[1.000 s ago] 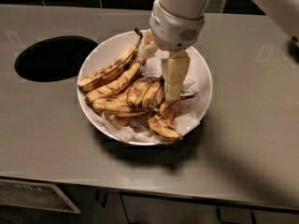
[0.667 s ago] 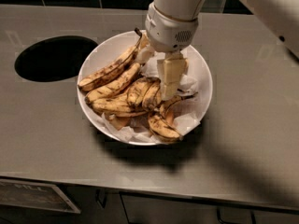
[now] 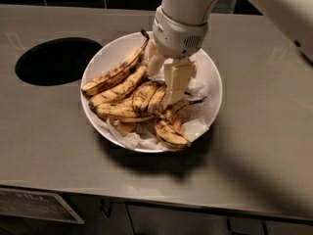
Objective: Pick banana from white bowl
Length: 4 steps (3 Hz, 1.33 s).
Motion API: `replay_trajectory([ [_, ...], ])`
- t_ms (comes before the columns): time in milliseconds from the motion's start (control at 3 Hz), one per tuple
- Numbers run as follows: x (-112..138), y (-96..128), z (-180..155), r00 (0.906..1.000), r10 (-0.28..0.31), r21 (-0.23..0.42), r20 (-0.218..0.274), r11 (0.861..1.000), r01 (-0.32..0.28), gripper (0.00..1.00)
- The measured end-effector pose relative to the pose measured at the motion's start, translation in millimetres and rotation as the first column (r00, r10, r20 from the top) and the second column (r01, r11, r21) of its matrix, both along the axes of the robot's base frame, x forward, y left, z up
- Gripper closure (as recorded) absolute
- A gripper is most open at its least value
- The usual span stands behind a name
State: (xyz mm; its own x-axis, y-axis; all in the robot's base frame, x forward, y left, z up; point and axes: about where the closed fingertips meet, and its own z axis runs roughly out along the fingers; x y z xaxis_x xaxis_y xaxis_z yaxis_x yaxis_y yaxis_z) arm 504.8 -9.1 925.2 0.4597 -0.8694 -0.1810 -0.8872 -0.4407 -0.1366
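The gripper (image 3: 163, 86) hangs from a white arm (image 3: 188, 4) over the middle of the white bowl (image 3: 111, 54), its lower end at the bananas (image 3: 120, 89) (whether it is open or closed on one cannot be told). The brown-spotted bananas lie heaped on crumpled paper (image 3: 195, 129) in the bowl's left and front part. The bowl rests on a grey counter (image 3: 264, 141), just right of a dark oval hole (image 3: 56, 61).

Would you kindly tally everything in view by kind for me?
Bananas: at least 7, overlapping
White bowl: 1
Crumpled paper lining: 1
Dark oval hole: 1
Gripper, over the bowl's middle: 1
Total: at least 11
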Motion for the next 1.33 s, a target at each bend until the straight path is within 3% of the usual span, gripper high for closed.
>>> replay_trajectory([
  [667, 0.4, 3.1, -5.2, 0.9995, 0.014, -0.011, -0.029, 1.000, -0.014, 0.38],
  [1000, 2.2, 5.7, -8.2, 0.9980, 0.014, -0.015, -0.062, 1.000, -0.015, 0.42],
  [1333, 2.6, 10.0, -5.7, 0.9980, 0.013, -0.019, -0.062, 1.000, -0.014, 0.61],
])
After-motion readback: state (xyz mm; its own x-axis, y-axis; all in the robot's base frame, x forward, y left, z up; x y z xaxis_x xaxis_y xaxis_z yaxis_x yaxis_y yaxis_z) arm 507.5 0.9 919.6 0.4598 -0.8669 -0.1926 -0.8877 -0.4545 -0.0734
